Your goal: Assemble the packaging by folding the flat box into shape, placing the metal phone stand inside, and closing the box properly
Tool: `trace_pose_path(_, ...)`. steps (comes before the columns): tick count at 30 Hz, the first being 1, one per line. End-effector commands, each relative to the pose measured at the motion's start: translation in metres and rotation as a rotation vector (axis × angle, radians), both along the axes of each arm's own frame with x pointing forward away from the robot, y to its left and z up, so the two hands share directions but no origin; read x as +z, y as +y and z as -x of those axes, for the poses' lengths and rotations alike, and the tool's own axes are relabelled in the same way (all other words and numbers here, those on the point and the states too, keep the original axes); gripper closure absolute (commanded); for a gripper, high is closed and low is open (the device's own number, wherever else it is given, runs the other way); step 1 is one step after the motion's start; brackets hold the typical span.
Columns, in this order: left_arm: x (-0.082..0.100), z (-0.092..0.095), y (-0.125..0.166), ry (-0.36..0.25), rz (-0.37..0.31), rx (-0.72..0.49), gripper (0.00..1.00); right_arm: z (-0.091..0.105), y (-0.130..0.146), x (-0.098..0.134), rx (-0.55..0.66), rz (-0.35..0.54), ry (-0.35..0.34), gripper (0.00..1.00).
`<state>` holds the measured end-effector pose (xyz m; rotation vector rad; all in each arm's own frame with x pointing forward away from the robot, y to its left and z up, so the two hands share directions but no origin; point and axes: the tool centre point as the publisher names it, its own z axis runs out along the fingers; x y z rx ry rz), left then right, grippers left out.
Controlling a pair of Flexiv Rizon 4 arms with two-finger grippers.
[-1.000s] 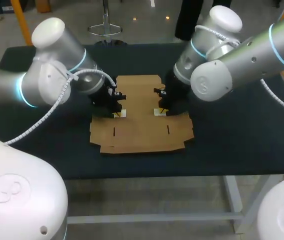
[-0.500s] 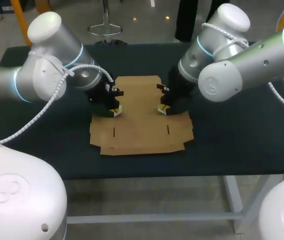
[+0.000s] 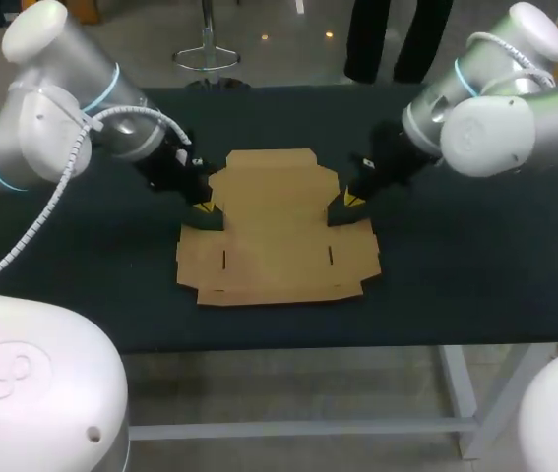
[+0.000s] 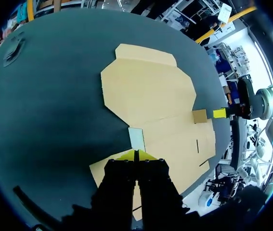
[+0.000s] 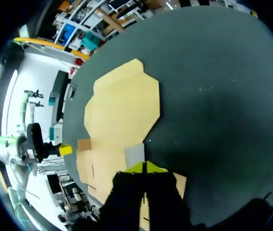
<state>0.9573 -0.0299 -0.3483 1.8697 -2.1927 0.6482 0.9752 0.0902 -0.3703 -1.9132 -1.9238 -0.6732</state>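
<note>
Box (image 3: pixel 274 231): flat brown cardboard blank, matte, unfolded, lying in the middle of the table (image 3: pixel 475 256). Outline is stepped and notched. The far panel has angled corners and a narrow flap along its far edge; the near panel is wider, with two short slits (image 3: pixel 224 259) cut in it, one toward each side.

Left gripper (image 3: pixel 203 206): at the notch on the box's left edge, yellow tips pressed together. In the left wrist view they meet in a thin line over the cardboard edge (image 4: pixel 136 155). Cannot tell if any card is caught between them. A small pale square tab (image 4: pixel 136 138) sits just ahead of the tips.

Right gripper (image 3: pixel 352 200): at the matching notch on the box's right edge, tips also pressed together (image 5: pixel 146 167), with a similar pale tab just ahead of them (image 5: pixel 134 155). Cannot tell if card is pinched here either. In the left wrist view a small brown tab is near this gripper's yellow tip.

Table top is dark, matte and cloth-like, with faint specks. Both arms are smooth grey-white with glowing blue rings; the left one carries a white coiled cable.
</note>
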Motion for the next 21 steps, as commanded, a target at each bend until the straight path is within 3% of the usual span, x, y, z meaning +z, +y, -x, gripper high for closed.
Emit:
trace_pose_path(1, 0.014, 0.007, 0.011, 0.004, 0.006, 0.007, 1.0, -0.001, -0.014, 0.014, 0.037, -0.087, 0.04, 1.0)
trace_pose_path(10, 0.044, 0.036, 0.024, -0.007, 0.014, 0.023, 1.0, 0.02, -0.033, 0.042, 0.045, -0.111, 0.024, 1.0)
trace_pose_path(21, 0.052, 0.091, 0.031, -0.012, 0.073, 0.053, 1.0, 0.071, -0.06, 0.059, 0.07, -0.112, 0.028, 1.0)
